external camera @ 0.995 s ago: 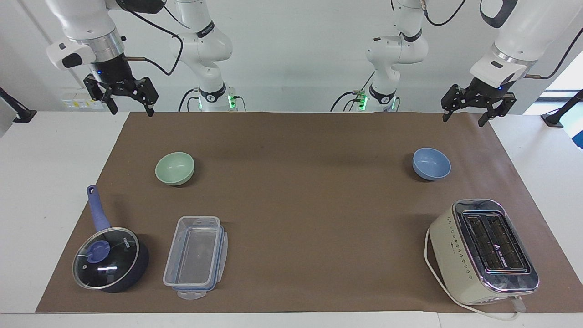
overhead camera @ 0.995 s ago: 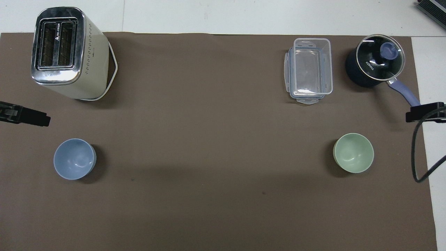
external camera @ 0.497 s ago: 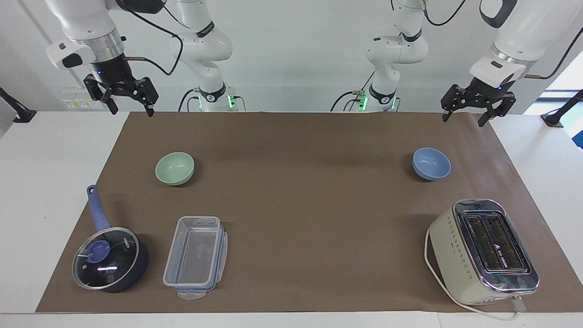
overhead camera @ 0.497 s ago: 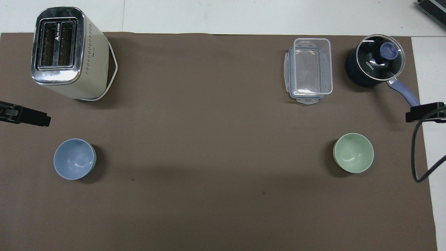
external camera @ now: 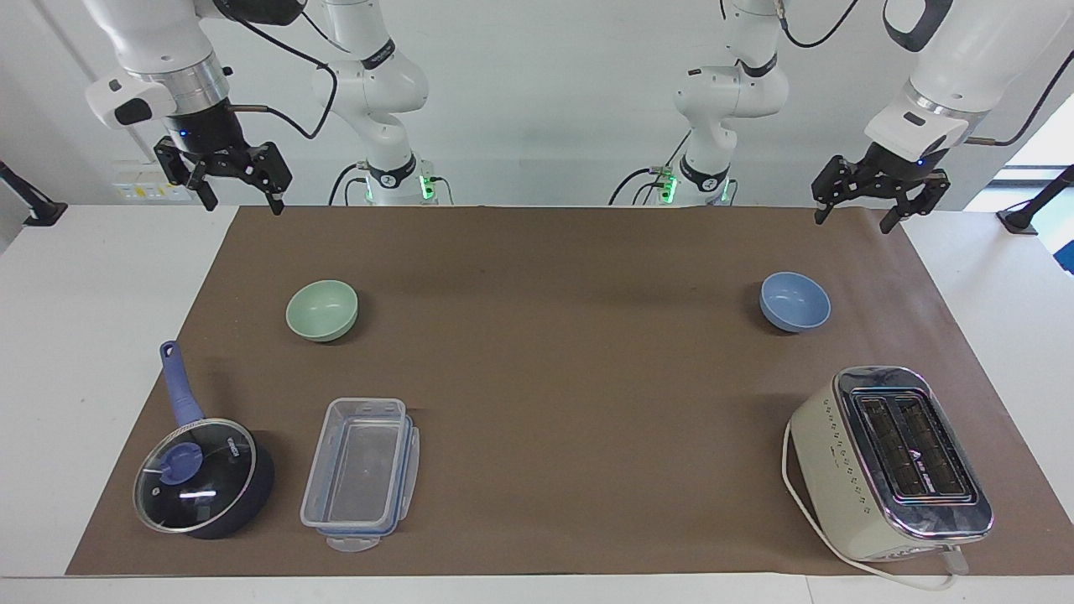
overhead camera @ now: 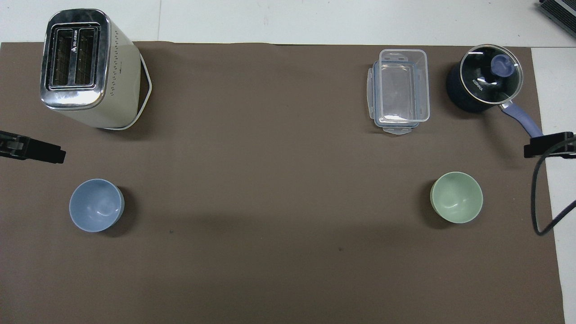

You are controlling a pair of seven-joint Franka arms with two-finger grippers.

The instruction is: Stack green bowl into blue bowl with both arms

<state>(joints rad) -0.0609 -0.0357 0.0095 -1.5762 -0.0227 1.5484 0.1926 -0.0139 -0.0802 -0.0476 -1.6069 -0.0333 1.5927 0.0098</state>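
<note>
Both grippers, left gripper and right gripper, hang wide open and empty above the mat's left and right ends; green bowl sits toward the right arm's end, blue bowl toward the left arm's, well apart; both look light, rigid, slick, so pinch the rim.

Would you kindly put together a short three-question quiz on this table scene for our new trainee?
1. True or false: the green bowl sits inside the blue bowl.
2. Which appliance stands farther from the robots than the blue bowl, at the left arm's end?
3. The right gripper has its jaws: A open, B shut on a bowl.

Key: 1 false; 2 the toaster; 3 A. The left gripper is also open, raised above the mat.
</note>
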